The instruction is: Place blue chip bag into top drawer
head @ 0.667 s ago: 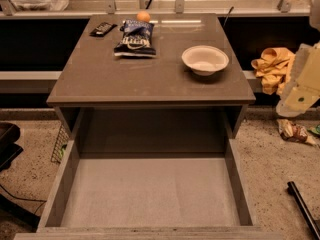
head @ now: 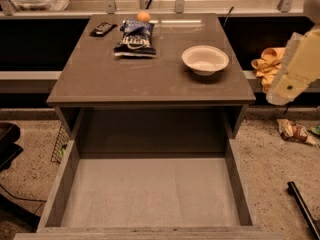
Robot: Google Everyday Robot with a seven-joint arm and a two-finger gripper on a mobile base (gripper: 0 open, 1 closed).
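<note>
- blue chip bag [head: 135, 38]: crinkled dark navy foil with white lettering and pale patches. It lies flat on the back left part of the cabinet top [head: 150, 81], not in the drawer.
- top drawer [head: 150, 191]: pulled out toward the camera, with thick grey-brown side walls and a pale grey flat bottom showing. It sits well below and in front of the bag.
- small orange round thing [head: 143, 16]: just behind the bag, at its far edge.
- flat black packet [head: 103, 29]: left of the bag, near the back left corner, apart from the bag.
- white bowl [head: 205, 59]: upright on the right half of the top, apart from the bag.
- gripper: can't be made out clearly, so whether it is open or closed can't be told. A pale arm link shows at the right edge, off to the side of the cabinet and well away from the bag.
- yellow cloth [head: 267, 64]: behind the arm link, right of the cabinet.
- brownish-white wrapper [head: 292, 131]: on the speckled floor at right.
- thin black rod [head: 302, 209]: lower right corner.
</note>
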